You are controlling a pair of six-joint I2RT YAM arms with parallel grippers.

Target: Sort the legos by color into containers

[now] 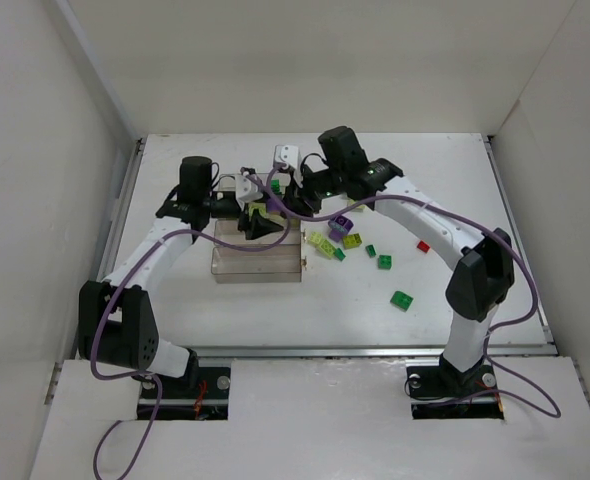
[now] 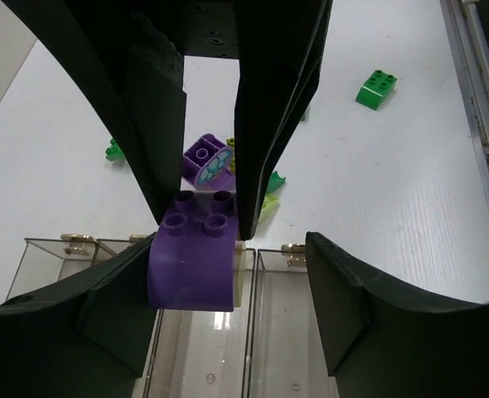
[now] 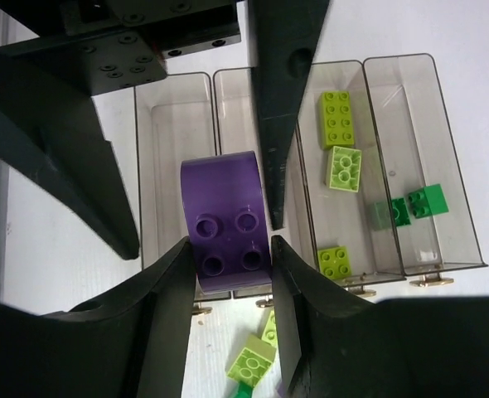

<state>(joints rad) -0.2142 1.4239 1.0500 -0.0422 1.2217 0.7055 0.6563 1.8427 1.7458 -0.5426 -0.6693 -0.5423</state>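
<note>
Above a white table [image 1: 275, 310] and tray [image 3: 443, 207], the right gripper [image 3: 232, 242] clamps a purple brick [image 3: 224, 199]; the left gripper [image 2: 230, 239] gapes loose around it.

We are seeing the right gripper [image 3: 232, 247] pinching a purple arched brick [image 3: 222, 207] over the containers [image 3: 166, 141]; yellow-green bricks [image 3: 344, 168] are lying in the third bin from the left; a dark green brick [image 3: 427, 200] is lying in the fourth.
</note>
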